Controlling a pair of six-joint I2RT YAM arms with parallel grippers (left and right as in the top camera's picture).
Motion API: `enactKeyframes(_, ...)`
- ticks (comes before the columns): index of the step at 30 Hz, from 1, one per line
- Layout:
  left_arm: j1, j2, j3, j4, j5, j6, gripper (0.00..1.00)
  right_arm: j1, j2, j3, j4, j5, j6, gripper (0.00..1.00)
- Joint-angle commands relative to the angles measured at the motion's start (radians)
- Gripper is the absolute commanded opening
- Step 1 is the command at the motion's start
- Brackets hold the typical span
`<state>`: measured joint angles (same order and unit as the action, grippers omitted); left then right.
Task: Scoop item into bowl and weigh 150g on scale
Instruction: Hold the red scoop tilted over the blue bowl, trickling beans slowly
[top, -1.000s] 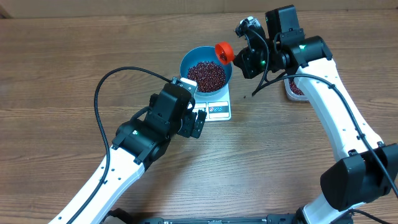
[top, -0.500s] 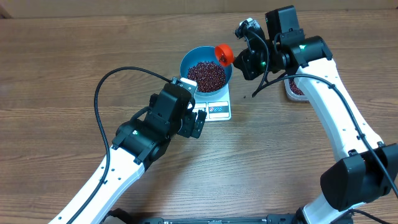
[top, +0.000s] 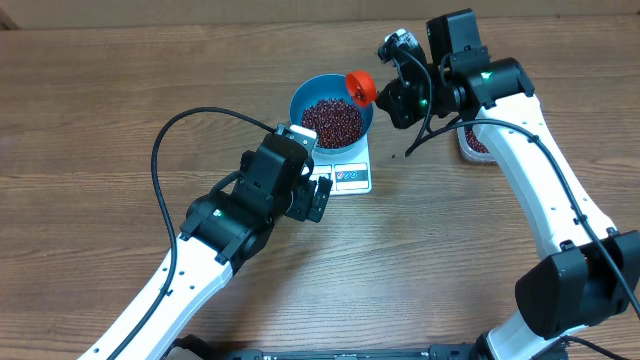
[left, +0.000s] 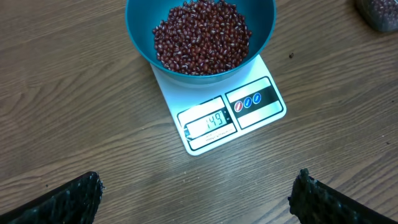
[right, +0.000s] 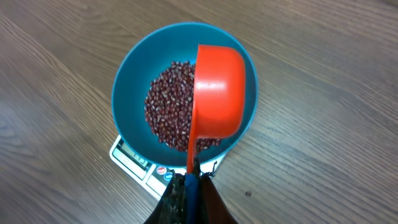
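The blue bowl (left: 140, 26) sits on the white scale (left: 252, 118), part-filled with dark red beans (left: 202, 34); a clear tub (top: 471, 146) nearby holds more. The right pincer (right: 189, 186) is clenched on the handle of an orange scoop (right: 217, 99) tipped over the bowl. The left pincer (left: 196, 196) gapes wide, empty, facing the scale.

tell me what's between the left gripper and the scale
Only bare table: in the left wrist view, nothing but wood lies between the open left gripper and the scale.

above bowl (right: 127, 81): red scoop (right: 217, 87) covers one side | table (left: 81, 124) before scale (left: 255, 102): bare, passable
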<state>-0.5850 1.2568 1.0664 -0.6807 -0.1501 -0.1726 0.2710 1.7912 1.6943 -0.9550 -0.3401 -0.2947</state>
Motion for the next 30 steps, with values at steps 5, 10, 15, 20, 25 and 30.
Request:
enactKeyframes(5,0.005,0.0,-0.006,0.001,0.01,0.015,1.0,0.004,-0.006,0.027,0.002,0.032,-0.016,0.04)
enactKeyframes(10,0.005,0.0,-0.006,0.001,0.01,0.015,1.0,0.003,-0.006,0.027,0.007,0.005,0.005,0.03)
enactKeyframes(15,0.005,0.0,-0.006,0.001,0.01,0.015,1.0,0.003,-0.006,0.027,0.015,-0.012,0.005,0.04)
enactKeyframes(20,0.005,0.0,-0.006,0.001,0.01,0.015,1.0,0.002,-0.006,0.027,0.017,0.018,-0.021,0.04)
enactKeyframes(25,0.005,0.0,-0.006,0.001,0.01,0.015,1.0,0.008,-0.006,0.027,-0.008,0.035,-0.095,0.04)
enactKeyframes(30,0.005,0.0,-0.006,0.001,0.01,0.015,1.0,0.005,-0.006,0.027,0.008,-0.02,-0.05,0.04)
